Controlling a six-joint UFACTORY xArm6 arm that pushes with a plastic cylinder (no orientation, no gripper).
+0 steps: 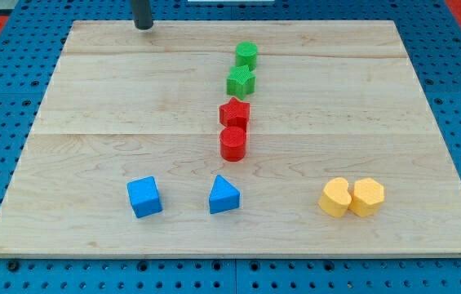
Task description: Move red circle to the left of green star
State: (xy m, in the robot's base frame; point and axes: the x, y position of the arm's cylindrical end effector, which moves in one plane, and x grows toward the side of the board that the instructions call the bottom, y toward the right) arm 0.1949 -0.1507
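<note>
The red circle (232, 143) stands near the board's middle, touching the red star (234, 112) just above it. The green star (241, 81) sits above the red star, with a green circle (246, 55) above that; the four form a near-vertical line. My tip (144, 26) is at the view's top left of centre, near the board's top edge, well apart from all blocks and far up and left of the red circle.
A blue cube (144, 197) and a blue triangle (223, 196) sit toward the view's bottom. Two yellow blocks (335, 197) (367, 196) touch each other at the bottom right. The wooden board (91, 122) lies on a blue pegboard.
</note>
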